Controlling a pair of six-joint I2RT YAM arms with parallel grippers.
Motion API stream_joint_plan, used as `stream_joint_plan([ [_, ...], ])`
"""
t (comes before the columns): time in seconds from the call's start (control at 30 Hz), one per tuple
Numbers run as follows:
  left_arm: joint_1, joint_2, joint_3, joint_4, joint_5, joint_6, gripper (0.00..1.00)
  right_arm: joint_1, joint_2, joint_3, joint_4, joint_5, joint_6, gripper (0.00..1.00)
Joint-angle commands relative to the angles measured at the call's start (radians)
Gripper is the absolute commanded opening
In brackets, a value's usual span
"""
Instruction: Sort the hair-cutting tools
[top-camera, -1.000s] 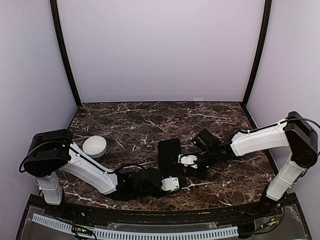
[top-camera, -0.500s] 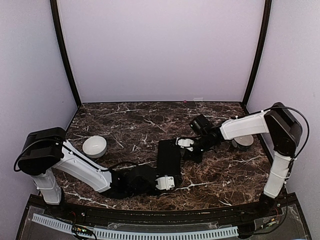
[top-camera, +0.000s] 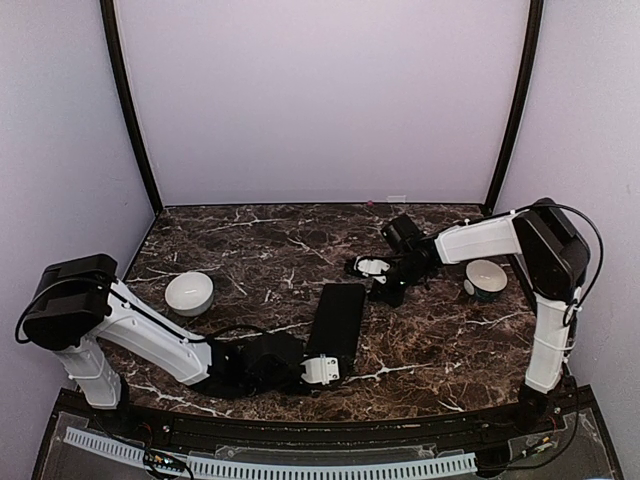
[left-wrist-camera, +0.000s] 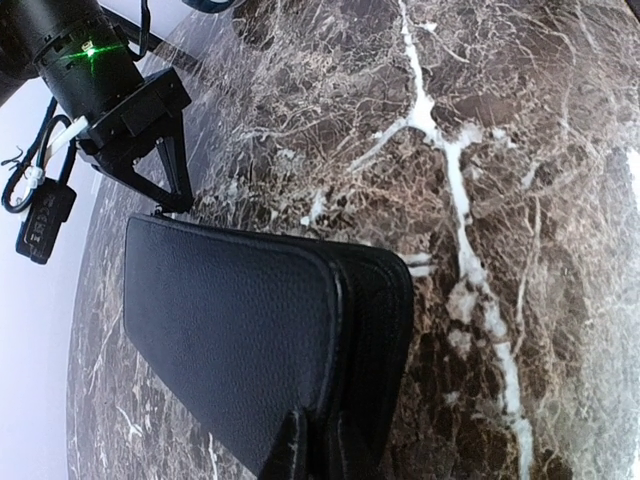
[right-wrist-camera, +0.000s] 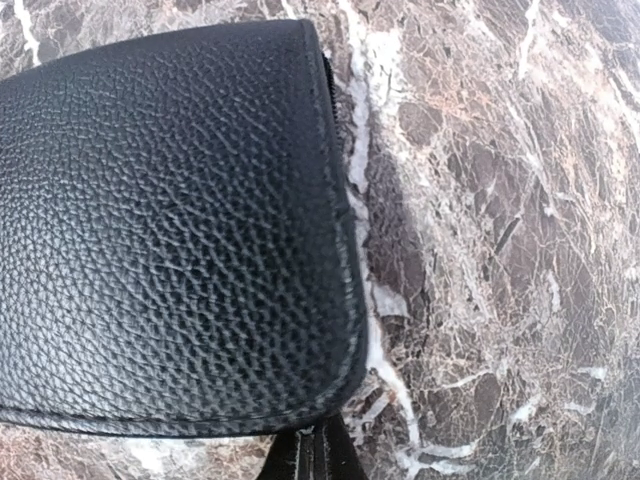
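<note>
At 6 o'clock my left gripper (top-camera: 320, 368) is clamped on the near end of the black leather case (top-camera: 338, 312). My right gripper (top-camera: 358, 268), tips pinched together, meets the case's far corner towards 12. I can't see the scissors or combs. White bowls sit at 9 (top-camera: 189, 292) and 3 (top-camera: 485, 278).

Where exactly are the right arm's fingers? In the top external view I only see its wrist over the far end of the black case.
Observer: The right wrist view shows the right fingers pressed together at the zipper edge of the black case. What they pinch is hidden.
Operator: And the left arm, at the near end?
Observer: The left wrist view shows the left fingers closed on the case's near end.
Operator: Is the case unzipped?
Observer: At least partly. In the left wrist view its edges stand apart at the near end.
</note>
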Motion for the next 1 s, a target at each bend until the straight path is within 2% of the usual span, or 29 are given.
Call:
stream_joint_plan([
  [0.0,-0.013,-0.066,-0.045,-0.12,-0.012,-0.065,0.0,-0.031,0.002,0.014,0.033,0.086,-0.005,0.0],
  [0.13,-0.012,-0.099,-0.077,-0.154,-0.043,-0.12,0.0,-0.031,-0.036,-0.022,0.018,0.073,-0.021,0.0],
  [0.23,-0.012,-0.086,-0.048,-0.239,-0.143,-0.223,0.01,-0.028,-0.077,-0.053,-0.002,0.045,-0.019,0.0],
  [0.33,-0.013,-0.094,-0.016,-0.336,-0.162,-0.342,0.14,-0.024,-0.114,-0.102,-0.012,0.031,0.001,0.0],
  [0.5,-0.012,-0.179,-0.025,-0.356,-0.138,-0.448,0.25,0.001,-0.167,-0.163,-0.052,0.02,0.012,0.0],
  [0.63,-0.012,-0.242,-0.006,-0.384,-0.137,-0.471,0.3,0.053,-0.212,-0.218,-0.093,0.034,0.007,0.0],
  [0.77,-0.014,-0.285,0.009,-0.335,-0.074,-0.454,0.35,0.131,-0.264,-0.254,-0.137,0.028,0.023,0.0],
  [0.9,-0.02,-0.26,0.013,-0.225,-0.01,-0.407,0.38,0.207,-0.276,-0.246,-0.17,-0.031,0.071,0.0],
  [0.97,-0.024,-0.212,0.038,-0.219,-0.032,-0.391,0.38,0.236,-0.271,-0.238,-0.183,-0.068,0.088,0.0],
])
